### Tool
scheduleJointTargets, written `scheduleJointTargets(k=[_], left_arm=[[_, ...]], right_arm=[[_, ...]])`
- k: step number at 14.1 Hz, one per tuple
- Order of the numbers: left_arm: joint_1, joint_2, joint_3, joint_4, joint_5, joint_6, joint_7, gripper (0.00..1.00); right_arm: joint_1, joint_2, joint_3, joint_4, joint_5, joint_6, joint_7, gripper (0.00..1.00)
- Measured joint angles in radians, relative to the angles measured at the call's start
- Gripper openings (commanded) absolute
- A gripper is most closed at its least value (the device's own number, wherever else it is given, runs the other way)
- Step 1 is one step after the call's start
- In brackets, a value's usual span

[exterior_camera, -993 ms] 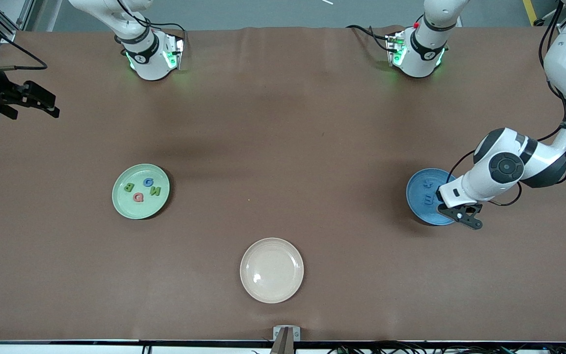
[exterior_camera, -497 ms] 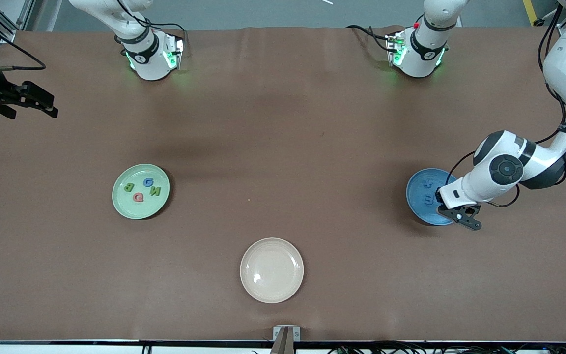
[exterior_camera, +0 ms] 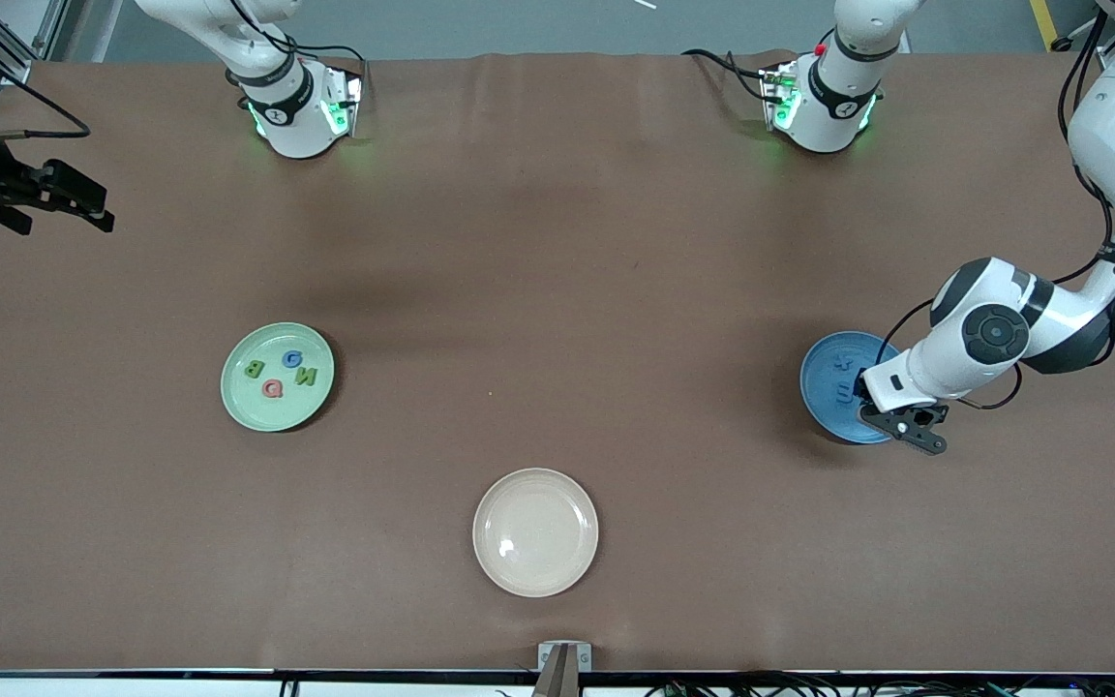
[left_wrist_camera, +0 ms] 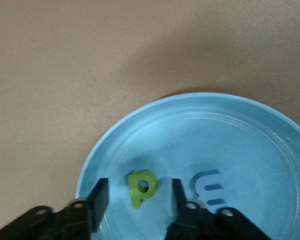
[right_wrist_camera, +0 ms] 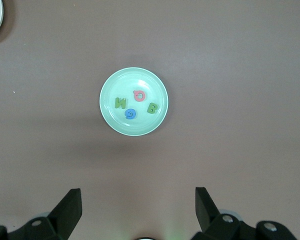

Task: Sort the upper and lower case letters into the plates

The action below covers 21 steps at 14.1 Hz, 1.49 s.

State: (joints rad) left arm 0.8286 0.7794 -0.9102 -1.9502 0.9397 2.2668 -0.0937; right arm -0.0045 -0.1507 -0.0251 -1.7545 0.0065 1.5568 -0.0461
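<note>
Between my left gripper's (left_wrist_camera: 136,197) parted fingers lies the green p-like letter (left_wrist_camera: 141,187), flat on the blue plate (left_wrist_camera: 270,150), with neither pad touching it as far as I can see, so I read the jaws as released around it, not clamped. Just outside one finger sits the blue m (left_wrist_camera: 210,189), also flat in the plate; in the front view I make out an x-like blue letter (exterior_camera: 842,360) farther along the dish. I judge these letters to be light, stiff, thin pieces that could skid on the glazed surface, so I would pinch across the p's stem and bowl, low and square, with a gentle squeeze. My right gripper (right_wrist_camera: 138,210) waits high at the right arm's end of the table, jaws spread wide and empty, and well out past them is the light green plate (right_wrist_camera: 110,87) carrying B (right_wrist_camera: 152,107), N (right_wrist_camera: 120,103), G (right_wrist_camera: 131,114) and pink Q (right_wrist_camera: 139,94). The cream plate (exterior_camera: 535,531) holds nothing.
</note>
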Motion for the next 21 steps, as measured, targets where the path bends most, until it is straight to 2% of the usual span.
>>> scheduleJointTargets(k=[3, 7, 10, 12, 14, 16, 18, 21], left_arm=[[0.012, -0.018, -0.047, 0.016, -0.046, -0.032, -0.002, 1.0], [0.039, -0.122, -0.149, 0.067, -0.183, -0.151, -0.002, 1.0], [0.073, -0.168, -0.228, 0.144, -0.263, -0.292, -0.001, 1.0], [0.079, -0.193, -0.253, 0.205, -0.334, -0.347, 0.006, 1.0], [0.08, -0.239, -0.249, 0.232, -0.464, -0.359, 0.03, 1.0], [0.08, -0.299, -0.227, 0.244, -0.544, -0.363, 0.069, 1.0], [0.081, -0.365, -0.184, 0.249, -0.61, -0.373, 0.109, 1.0], [0.082, -0.475, -0.102, 0.262, -0.769, -0.407, 0.162, 1.0]], right_arm=[[0.0, 0.0, 0.0, 0.0, 0.0, 0.0, 0.0, 1.0], [0.0, 0.0, 0.0, -0.002, 0.0, 0.0, 0.0, 1.0], [0.0, 0.0, 0.0, -0.003, 0.0, 0.0, 0.0, 1.0], [0.0, 0.0, 0.0, -0.003, 0.0, 0.0, 0.0, 1.0], [0.0, 0.0, 0.0, -0.004, 0.0, 0.0, 0.0, 1.0], [0.0, 0.0, 0.0, -0.004, 0.0, 0.0, 0.0, 1.0], [0.0, 0.0, 0.0, -0.004, 0.0, 0.0, 0.0, 1.0], [0.0, 0.0, 0.0, -0.004, 0.0, 0.0, 0.0, 1.0]])
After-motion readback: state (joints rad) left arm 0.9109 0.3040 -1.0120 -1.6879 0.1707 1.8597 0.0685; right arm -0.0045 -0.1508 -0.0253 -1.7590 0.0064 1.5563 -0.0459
